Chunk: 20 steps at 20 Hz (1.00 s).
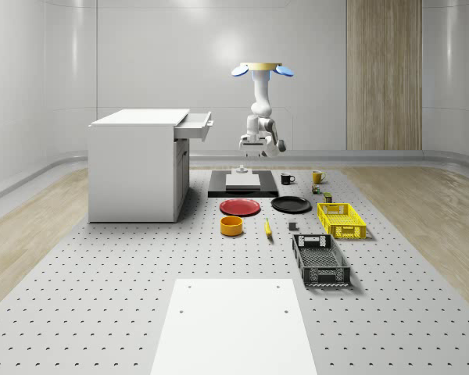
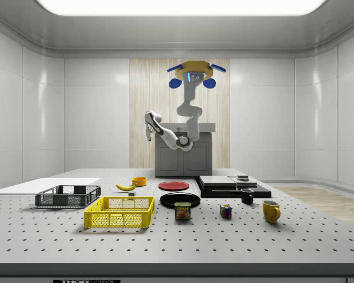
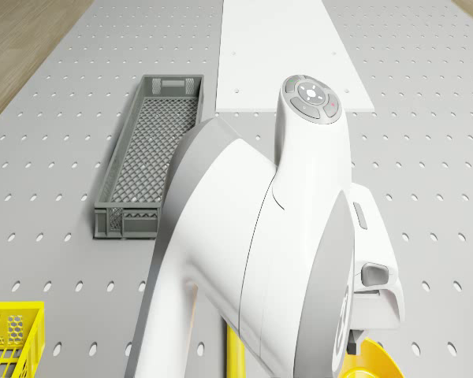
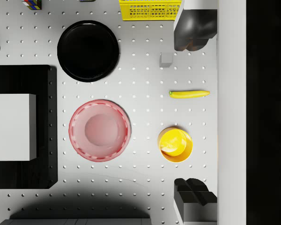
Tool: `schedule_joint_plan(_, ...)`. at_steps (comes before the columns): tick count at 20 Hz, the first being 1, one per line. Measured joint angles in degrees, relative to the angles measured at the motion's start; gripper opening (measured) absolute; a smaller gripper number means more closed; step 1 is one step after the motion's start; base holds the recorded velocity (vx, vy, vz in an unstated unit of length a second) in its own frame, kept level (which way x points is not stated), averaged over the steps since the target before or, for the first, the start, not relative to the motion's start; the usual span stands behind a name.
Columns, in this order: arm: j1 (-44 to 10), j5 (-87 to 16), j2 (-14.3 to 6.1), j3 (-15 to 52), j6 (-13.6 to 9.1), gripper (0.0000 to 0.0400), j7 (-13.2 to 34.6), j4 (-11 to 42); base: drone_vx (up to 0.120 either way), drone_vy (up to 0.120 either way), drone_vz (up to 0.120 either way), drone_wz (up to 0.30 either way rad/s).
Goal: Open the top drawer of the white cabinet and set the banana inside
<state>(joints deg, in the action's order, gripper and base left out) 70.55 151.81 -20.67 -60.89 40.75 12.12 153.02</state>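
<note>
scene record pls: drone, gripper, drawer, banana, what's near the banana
drone: hovering beside the white cabinet, above the table
gripper: open, empty, high over the table, pointing down
top drawer: pulled open
banana: on the table, not yet grasped
near banana: yellow bowl, red plate, black plate

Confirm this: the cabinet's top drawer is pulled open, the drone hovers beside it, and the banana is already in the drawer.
One thing is wrong: the banana is not in the top drawer. It lies on the table near the orange bowl, as the wrist view shows. The rest stands.
</note>
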Motion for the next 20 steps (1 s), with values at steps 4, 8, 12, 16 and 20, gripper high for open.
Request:
schedule_joint_plan(4,0.62,-0.61,-0.38,-0.68,0.20,0.0400,-0.44,-0.05,0.120,0.000,-0.120,0.000)
schedule_joint_plan(8,1.27,-1.26,-0.78,-1.37,0.42,0.0400,-0.92,-0.11,0.120,0.000,-0.120,0.000)
schedule_joint_plan(12,1.93,-1.95,-1.22,-2.09,0.66,0.0400,-1.41,-0.17,0.120,0.070,-0.010,0.000)
schedule_joint_plan(16,2.62,-2.69,-1.69,-2.84,0.93,0.0400,-1.95,-0.24,0.120,0.120,0.000,0.000)
schedule_joint_plan(20,3.33,-3.47,-2.21,-3.60,1.22,0.0400,-2.51,-0.32,0.120,0.060,0.000,0.000)
